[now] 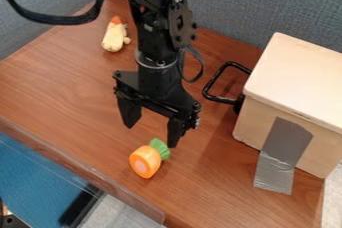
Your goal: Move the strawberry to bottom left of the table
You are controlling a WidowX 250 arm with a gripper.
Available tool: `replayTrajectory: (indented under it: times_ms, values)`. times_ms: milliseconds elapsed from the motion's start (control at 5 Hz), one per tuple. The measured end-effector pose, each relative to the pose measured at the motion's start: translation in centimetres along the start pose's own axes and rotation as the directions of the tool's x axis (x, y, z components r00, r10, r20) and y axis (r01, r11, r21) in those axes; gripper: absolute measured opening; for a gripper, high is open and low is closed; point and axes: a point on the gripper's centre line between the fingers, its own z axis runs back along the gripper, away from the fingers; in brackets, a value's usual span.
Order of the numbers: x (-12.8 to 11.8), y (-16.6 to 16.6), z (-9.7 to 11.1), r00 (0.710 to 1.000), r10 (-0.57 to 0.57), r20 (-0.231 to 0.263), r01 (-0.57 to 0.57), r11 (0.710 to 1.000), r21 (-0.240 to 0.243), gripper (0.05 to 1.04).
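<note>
My gripper (151, 134) hangs over the middle of the brown table (60, 92), its two fingers apart and nothing held between them. Just below it in the camera view lies an orange toy piece (145, 162) with a green leafy top (159, 147) and a pale pinkish round face. The green top points up and right, close to the right fingertip; whether they touch I cannot tell. This toy looks more like a cut carrot, and I see no red strawberry.
A pale yellow plush toy (115, 36) with an orange top lies at the back left. On the right stands a light wooden box (294, 87) with grey tape and a black handle (217, 79) at its left. A clear raised strip (80, 164) runs along the table's lower-left edge.
</note>
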Motion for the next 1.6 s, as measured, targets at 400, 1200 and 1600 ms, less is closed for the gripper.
replayTrajectory:
  times_ms: [400, 1200, 1600]
  values:
    - [4.6, 1.9, -1.8, 0.999, 0.046, -0.011, -0.045, 0.998, 0.04, 0.999]
    - [17.3, 8.0, -4.2, 0.981, 0.188, 0.046, -0.192, 0.975, 0.115, 0.999]
    - [16.4, 9.5, -5.1, 0.979, 0.203, 0.018, -0.203, 0.964, 0.173, 0.999]
